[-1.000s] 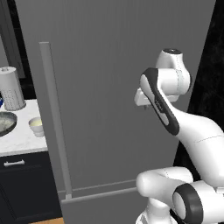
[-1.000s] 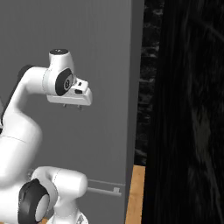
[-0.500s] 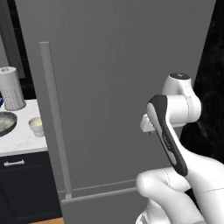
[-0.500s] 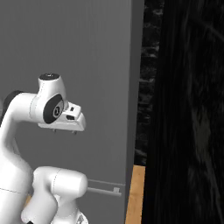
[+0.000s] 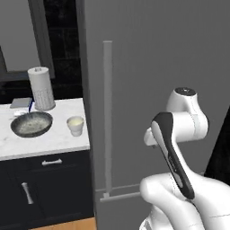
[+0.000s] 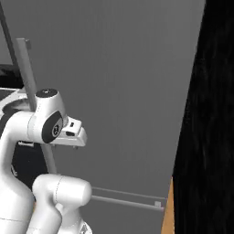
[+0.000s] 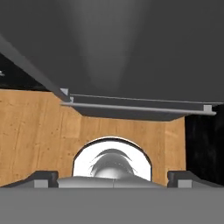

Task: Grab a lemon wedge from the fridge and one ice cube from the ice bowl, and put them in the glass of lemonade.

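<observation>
The gripper (image 7: 113, 176) points down at the wood floor (image 7: 35, 131), jaws wide apart and empty, close before the shut fridge (image 5: 157, 58). Its long handle (image 5: 107, 117) stands left of the arm. Farther left on the counter (image 5: 49, 141), the glass (image 5: 75, 126) sits just right of the bowl (image 5: 31, 124), with a paper-towel roll (image 5: 41, 88) behind.

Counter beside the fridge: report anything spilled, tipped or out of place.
Nothing stands out. The ice bowl, the glass of lemonade and the paper-towel roll all stand upright on the counter, no spill visible. The fridge door is closed.
</observation>
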